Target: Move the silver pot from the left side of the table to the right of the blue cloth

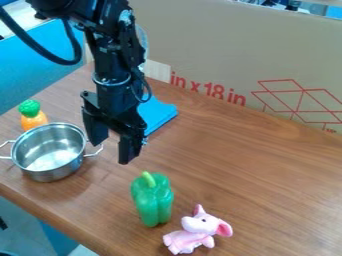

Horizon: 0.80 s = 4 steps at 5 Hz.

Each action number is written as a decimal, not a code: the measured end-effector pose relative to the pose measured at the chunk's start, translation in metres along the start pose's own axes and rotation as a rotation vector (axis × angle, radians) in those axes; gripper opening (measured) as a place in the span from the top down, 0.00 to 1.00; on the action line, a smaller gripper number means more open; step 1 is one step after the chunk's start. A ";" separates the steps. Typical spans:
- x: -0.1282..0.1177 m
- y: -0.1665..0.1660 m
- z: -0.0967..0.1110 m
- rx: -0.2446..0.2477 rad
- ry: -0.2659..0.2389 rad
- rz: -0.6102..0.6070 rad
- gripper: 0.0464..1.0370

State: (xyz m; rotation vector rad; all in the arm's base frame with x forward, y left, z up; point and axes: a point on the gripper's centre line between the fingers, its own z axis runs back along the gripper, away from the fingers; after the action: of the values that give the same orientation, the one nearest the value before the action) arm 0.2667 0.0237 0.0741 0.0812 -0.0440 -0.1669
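1. One gripper hangs over the tabletop, its two black fingers well apart and holding nothing.
2. One pot, the thing nearest the gripper, stands in the view's left part, with two handles; the right handle lies near the fingers.
3. One green pepper stands near the front edge, below the gripper in the view; one pink elephant toy is just beside it, to the right.
4. One orange toy vegetable with a green top is just behind the pot.
5. The pot is round, shiny metal with thin wire handles. The pepper is smooth, glossy and lobed, with a pale green stem. The elephant has big ears and a raised trunk. The tabletop is brown with wood grain.
6. One flat blue piece lies behind the gripper, which partly hides it.
7. A cardboard panel with red print stands along the back.
8. The pot's rim hides the orange toy's lower part.
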 end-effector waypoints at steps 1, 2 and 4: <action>-0.004 -0.001 -0.006 -0.005 0.024 0.001 0.04; -0.019 0.009 -0.008 0.006 -0.001 0.016 0.04; -0.036 0.027 0.002 0.062 0.012 0.057 0.04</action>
State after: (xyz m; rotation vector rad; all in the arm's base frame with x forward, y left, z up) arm 0.2354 0.0559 0.0769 0.1424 -0.0394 -0.1086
